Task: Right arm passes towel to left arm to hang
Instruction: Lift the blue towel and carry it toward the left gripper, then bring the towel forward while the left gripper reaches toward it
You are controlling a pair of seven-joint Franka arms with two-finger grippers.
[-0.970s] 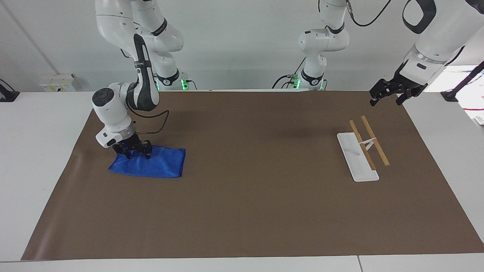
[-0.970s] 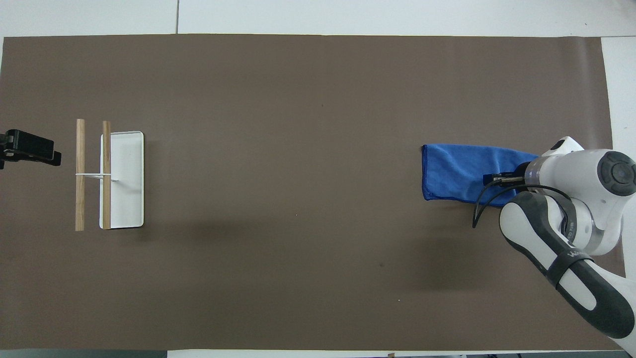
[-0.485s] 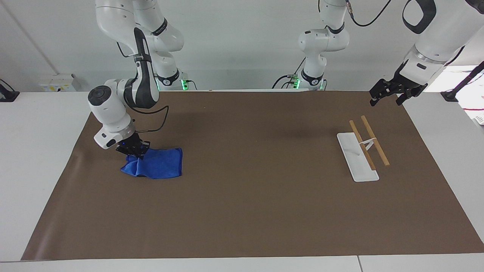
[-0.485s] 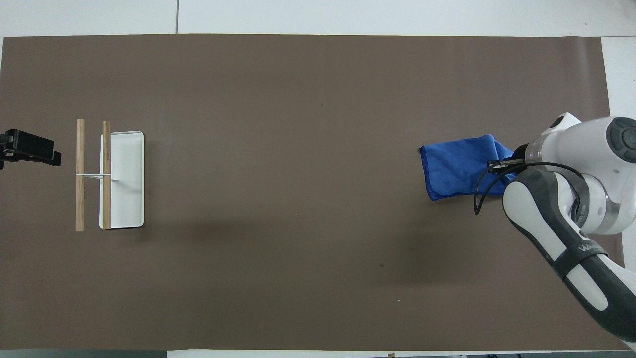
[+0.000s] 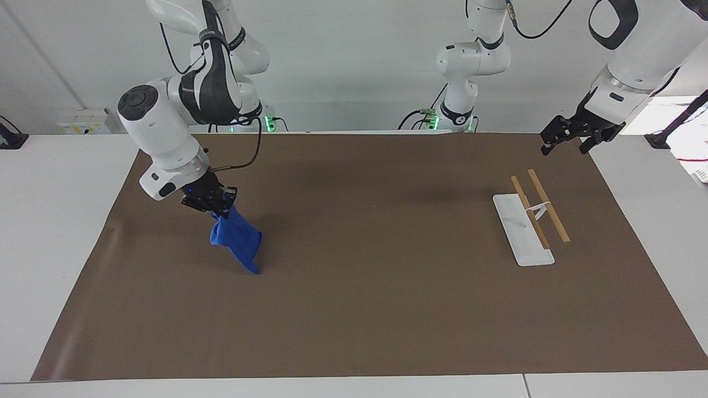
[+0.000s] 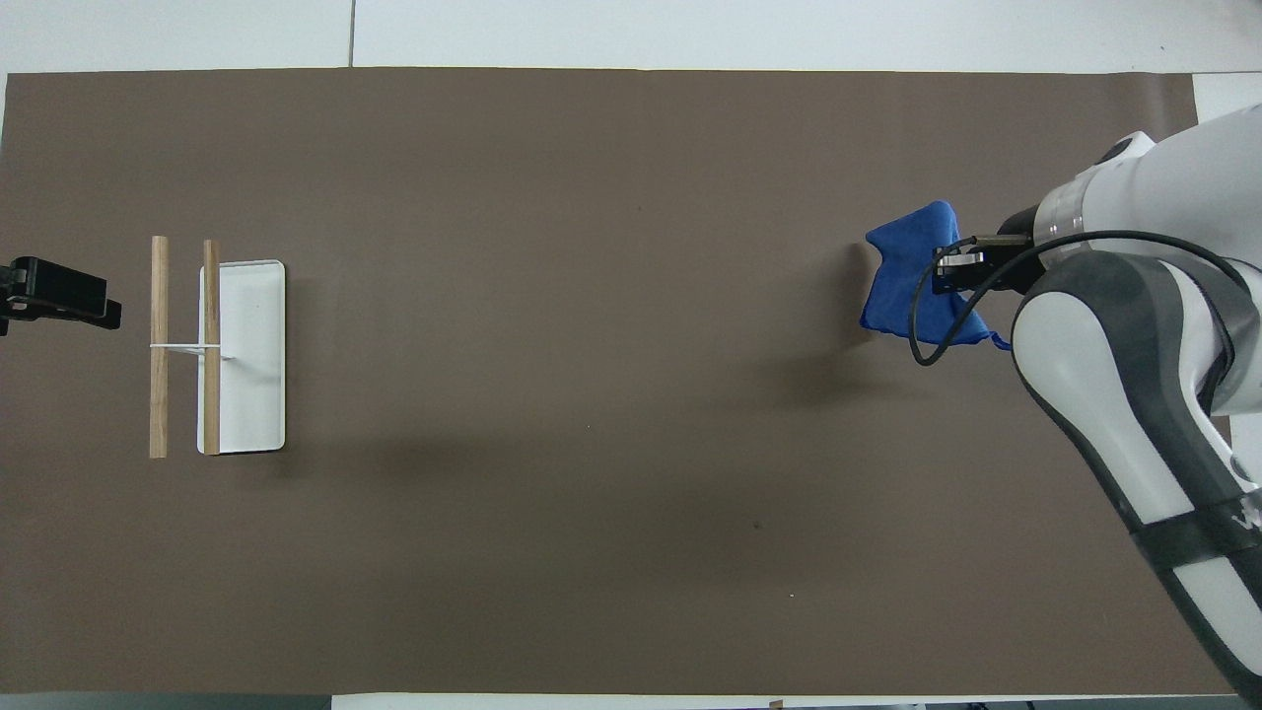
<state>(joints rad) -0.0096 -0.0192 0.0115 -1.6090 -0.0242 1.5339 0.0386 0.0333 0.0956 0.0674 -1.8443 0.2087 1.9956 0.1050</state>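
Note:
My right gripper (image 5: 217,209), with its blue light, is shut on one end of the bright blue towel (image 5: 238,239) and holds it up over the right arm's end of the mat. The towel hangs bunched below the fingers; its lowest corner is at or just above the mat. It also shows in the overhead view (image 6: 912,281) beside the right gripper (image 6: 948,272). My left gripper (image 5: 569,138) hangs in the air near the mat's edge at the left arm's end, apart from the rack; it shows at the edge of the overhead view (image 6: 74,301). The left arm waits.
A white-and-wood rack (image 5: 531,218) with two wooden bars stands on the brown mat (image 5: 376,309) toward the left arm's end, also in the overhead view (image 6: 222,345). Two smaller white arms with green-lit bases (image 5: 456,119) stand at the table's robot edge.
My right gripper has closed on the towel and lifted it off the mat, moving toward the table's middle; the towel went from flat to hanging bunched. The left arm has stayed still.

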